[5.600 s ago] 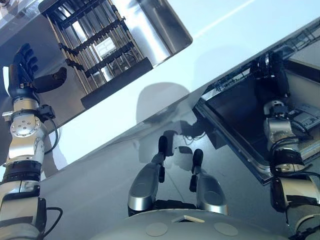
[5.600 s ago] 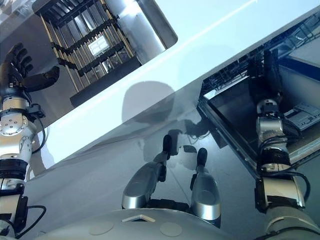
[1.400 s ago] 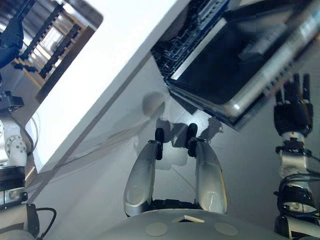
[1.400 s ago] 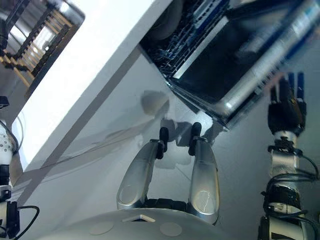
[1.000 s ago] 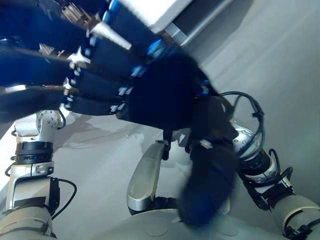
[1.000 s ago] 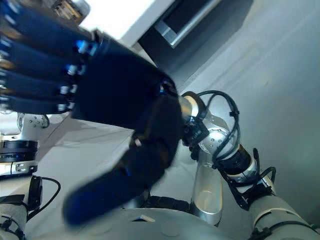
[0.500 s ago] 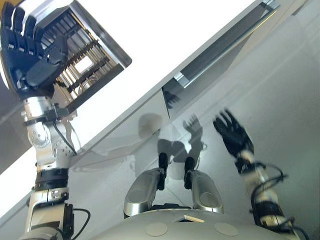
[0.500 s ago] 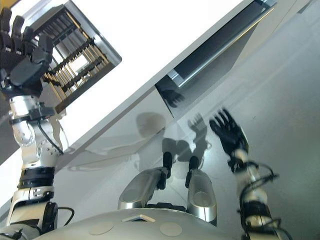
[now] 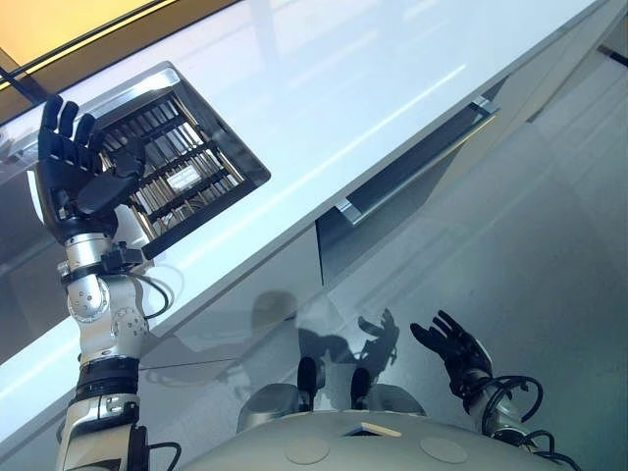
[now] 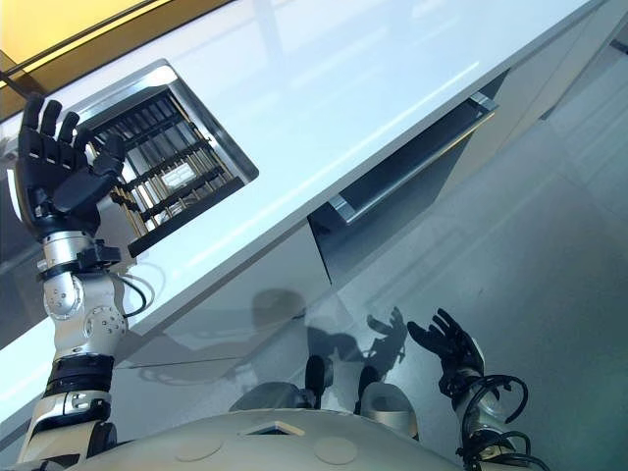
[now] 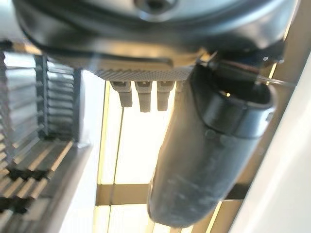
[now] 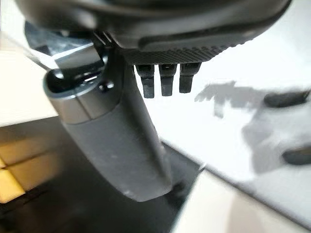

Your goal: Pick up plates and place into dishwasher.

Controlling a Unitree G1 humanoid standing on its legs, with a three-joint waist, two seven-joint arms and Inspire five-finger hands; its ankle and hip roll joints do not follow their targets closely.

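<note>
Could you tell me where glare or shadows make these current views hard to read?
Left eye view: the white countertop shines with a bright streak, and shadows of the right hand fall on the glossy floor. Left wrist view: bright backlight behind the left hand. Right wrist view: washed-out white surface with soft grey shadows.

Rack point(image 9: 162, 182) sits in the counter point(image 9: 392, 88) at far left; drawer point(image 9: 412, 186) lies below the counter's right edge.

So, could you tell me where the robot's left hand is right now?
In the left eye view the left hand is raised with straight fingers at the far left, beside the sink and its slatted rack, set in the white counter.
</note>
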